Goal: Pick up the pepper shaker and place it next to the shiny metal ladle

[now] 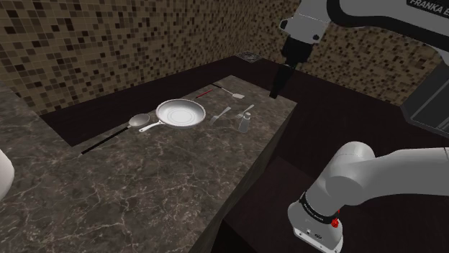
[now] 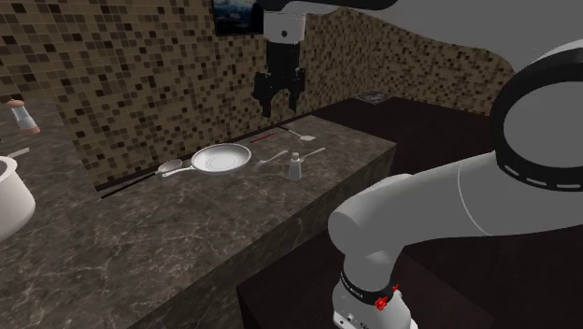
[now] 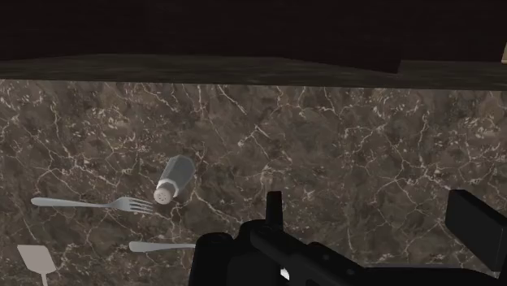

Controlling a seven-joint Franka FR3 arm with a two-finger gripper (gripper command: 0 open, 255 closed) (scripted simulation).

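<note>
Currently my pincer (image 2: 277, 108) is released: both fingers stand apart with nothing between them. It hangs well above the bench (image 1: 144, 187), clear of every item. I judge this height suits a descent from above, since utensils crowd the shaker at bench level.

Target location: the pepper shaker (image 1: 245, 124) stands on the bench near its edge. In the shoulder view it is at about 4 o'clock from the frying pan (image 1: 180, 113). A fork (image 1: 221, 115) lies just beside it, at its 10 o'clock. In the wrist view the shaker (image 3: 175, 180) is apart from both fingers and offset to one side of them, so I am not yet aligned over it.

Target orientation: the shaker is upright. Its long axis runs vertical to the bench, and the perforated cap points up toward my wrist camera. Judgement: with the axis vertical, closing on the body from two sides below the cap should suit.

Destination: the ladle (image 1: 139, 120) lies at 9 o'clock from the pan in the shoulder view, bowl near the pan. Its dark handle trails away toward 8 o'clock. The pan lies between shaker and ladle, so the carry likely needs clearance over it.
</note>
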